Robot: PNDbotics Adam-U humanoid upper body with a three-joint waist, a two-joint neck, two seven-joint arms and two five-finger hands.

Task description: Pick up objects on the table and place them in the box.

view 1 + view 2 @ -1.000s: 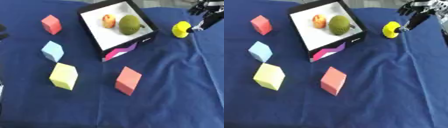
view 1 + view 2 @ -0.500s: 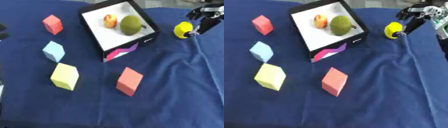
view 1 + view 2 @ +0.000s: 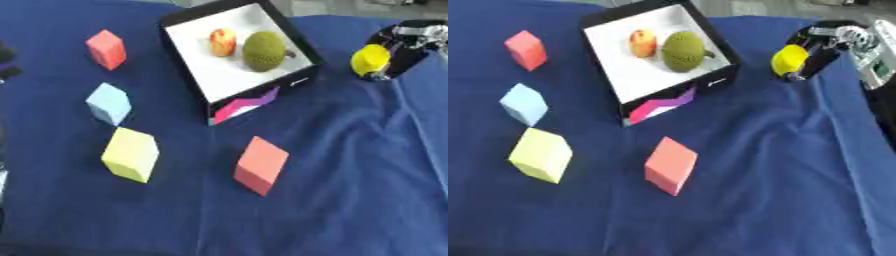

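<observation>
Blocks and a small yellow object point(image 3: 789, 59) lie spread over the blue cloth point(image 3: 350, 190) that covers our table, and the box point(image 3: 188, 20) stands at the far middle, tilted, with black walls, a white floor and a pink and purple pattern on its near side. Inside the box we see a red and yellow fruit point(image 3: 222, 42) and, just right of it, a rough green fruit point(image 3: 263, 51). Our right hand point(image 3: 826, 44) reaches in from the far right, and its dark fingers curl round the yellow object, which sits just right of the box, at the cloth's level; we cannot tell whether it is lifted off the cloth. The hand's silver and white parts show at the right edge of the right eye view. On the left side of the cloth, a red block point(image 3: 107, 48) sits far, well left of the box, a light blue block point(image 3: 109, 103) lies nearer than it, and a yellow-green block point(image 3: 131, 154) lies nearer again. A salmon block point(image 3: 261, 165) stands near the middle, on the near side of the box and apart from it. Dark shapes show at the left edge of the left eye view; we cannot tell what they are.
</observation>
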